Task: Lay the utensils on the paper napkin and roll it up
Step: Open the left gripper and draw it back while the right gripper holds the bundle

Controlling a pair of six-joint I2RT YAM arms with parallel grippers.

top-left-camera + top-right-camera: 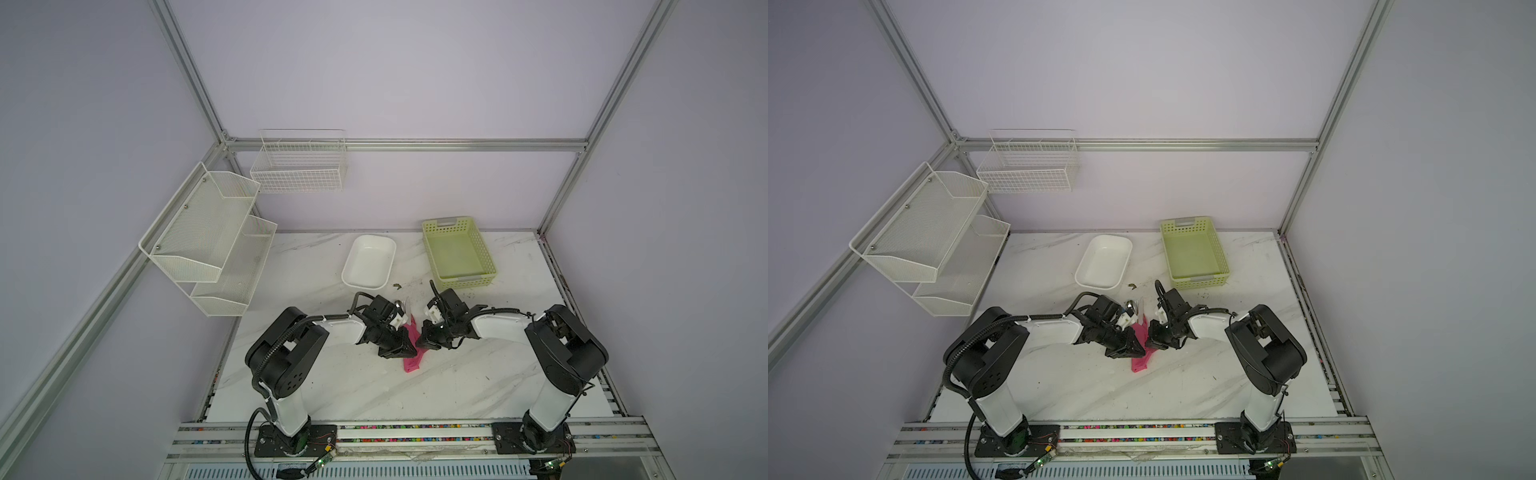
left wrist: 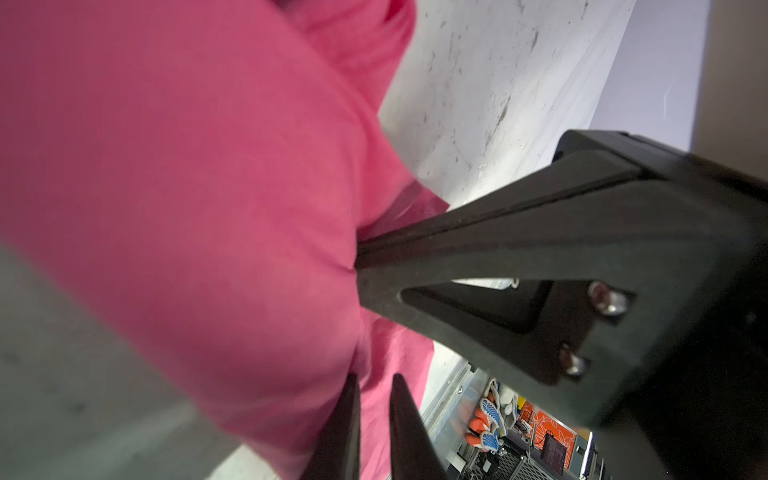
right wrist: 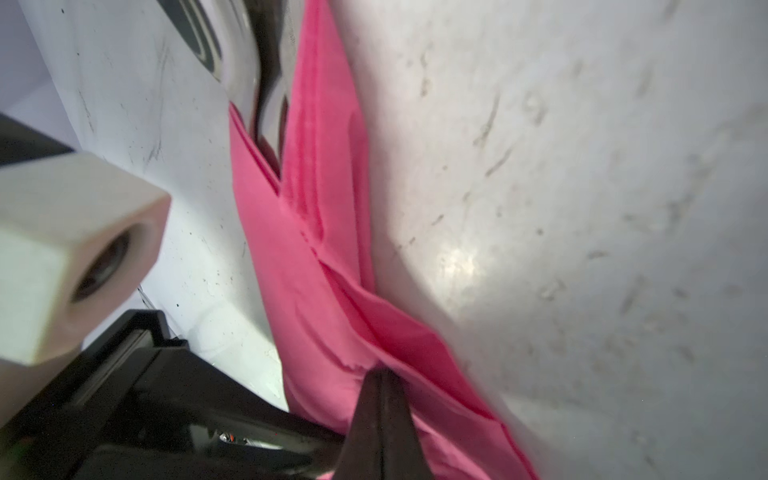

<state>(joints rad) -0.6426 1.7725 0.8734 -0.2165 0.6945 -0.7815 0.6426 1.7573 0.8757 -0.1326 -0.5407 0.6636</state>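
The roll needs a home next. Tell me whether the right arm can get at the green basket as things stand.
Probably yes. The green basket sits open just beyond the right gripper, with nothing standing in between. But that gripper is shut on the paper napkin.

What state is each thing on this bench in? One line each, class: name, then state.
paper napkin: rolled into a narrow bundle, lying on the table.
utensils: wrapped inside, metal heads sticking out the far end.
left gripper: closed narrowly on the paper napkin.
right gripper: shut, pinching a fold of the paper napkin.
white dish: upright, empty.
green basket: upright, empty.
wall racks: empty.
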